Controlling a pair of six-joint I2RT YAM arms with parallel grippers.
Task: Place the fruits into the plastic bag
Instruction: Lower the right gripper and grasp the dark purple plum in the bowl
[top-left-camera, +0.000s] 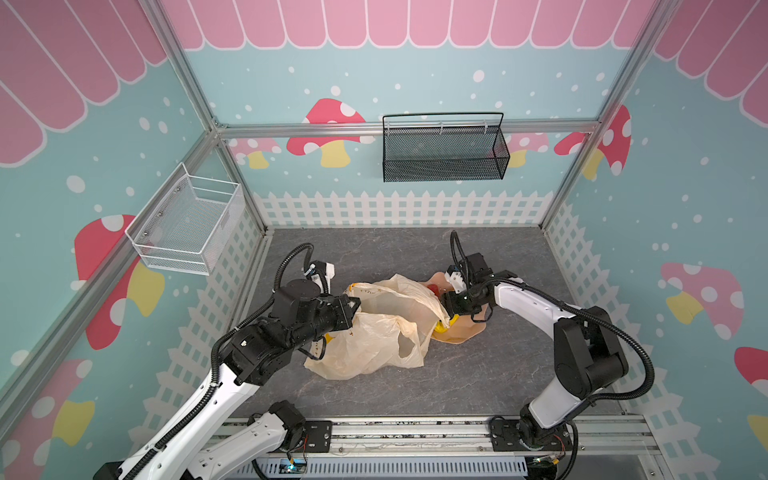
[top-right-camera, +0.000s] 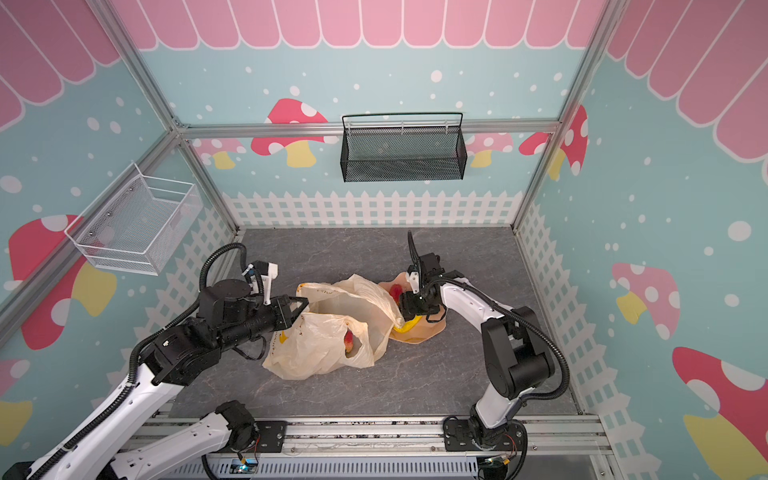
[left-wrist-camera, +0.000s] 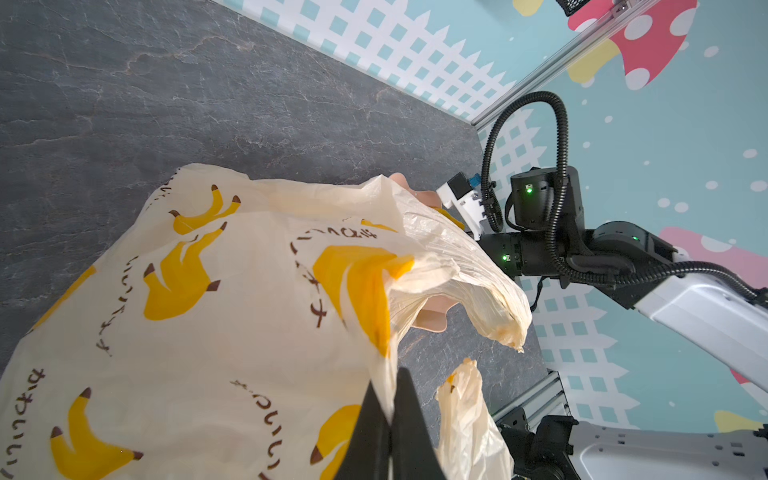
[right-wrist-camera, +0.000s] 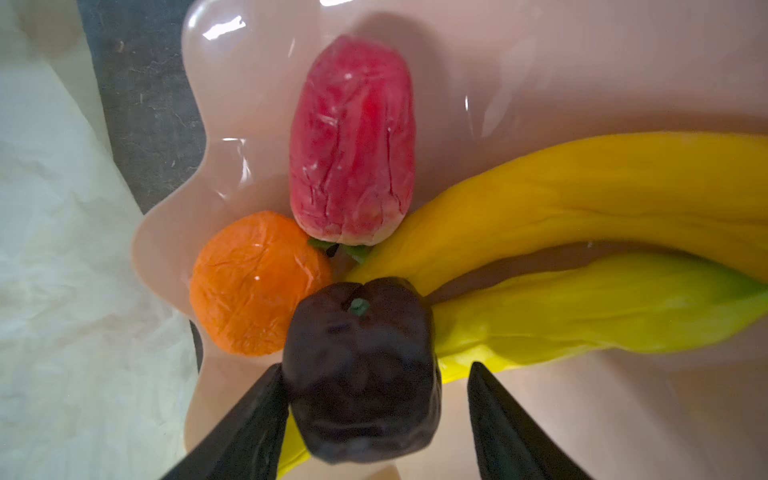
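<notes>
— Top pair?
— High above the front rail (top-left-camera: 415, 434), angled down on the whole counter (top-left-camera: 457, 374) (top-right-camera: 415, 374); near-identical fields in both top views.
— Left wrist?
— Tight behind the left tool (left-wrist-camera: 387, 376), facing across the plastic bag (left-wrist-camera: 208, 311) toward the right arm (left-wrist-camera: 685, 307).
— Right wrist?
— Very close above the pink plate (right-wrist-camera: 540, 62), looking down past the right tool (right-wrist-camera: 374, 365); same plate (top-left-camera: 461, 336), small, in a top view.

The orange (right-wrist-camera: 257, 282) and 2 bananas (right-wrist-camera: 582, 199) crowd the dark fruit (right-wrist-camera: 361, 374).

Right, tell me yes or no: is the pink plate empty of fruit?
No: the pink plate holds a strawberry, an orange, a dark round fruit and two bananas.
</notes>
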